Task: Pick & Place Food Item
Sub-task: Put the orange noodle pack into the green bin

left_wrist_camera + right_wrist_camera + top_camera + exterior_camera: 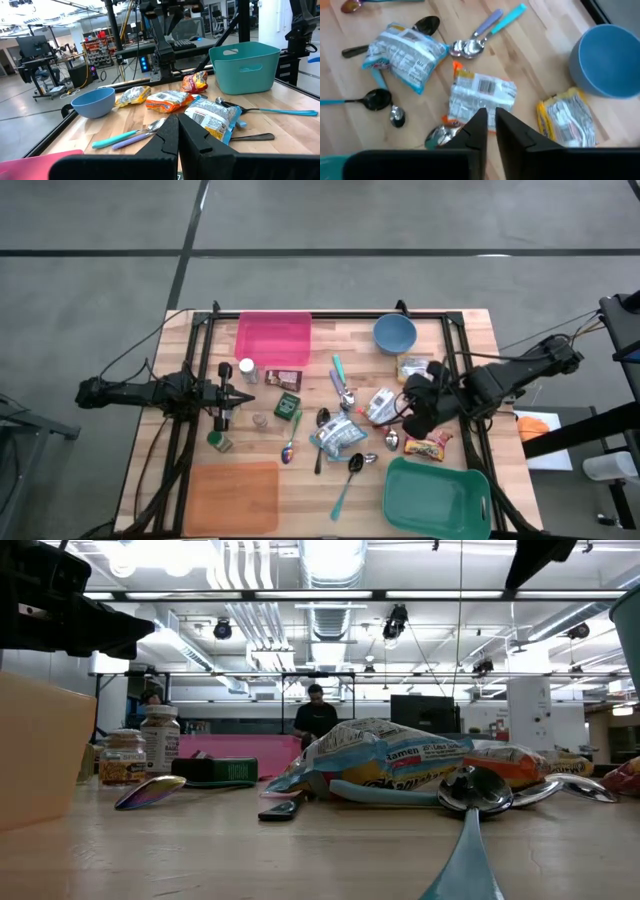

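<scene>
Several food packets lie flat on the wooden table: a blue-white one (338, 435), a white-orange one (382, 405) (482, 95), a yellow one (412, 367) (567, 117) and a red-orange one (428, 447). My right gripper (412, 423) (491, 117) hovers above the white-orange packet, slanting down, with a narrow gap between its fingertips and nothing in it. My left gripper (245, 395) (177, 120) waits at the table's left, level, shut and holding nothing.
A teal bin (437, 498) stands at the near right, a blue bowl (395, 333) at the far right, a pink tray (273, 338) at the back and an orange bin (232, 496) at the near left. Spoons (345, 480) and small jars (247, 368) are scattered in the middle.
</scene>
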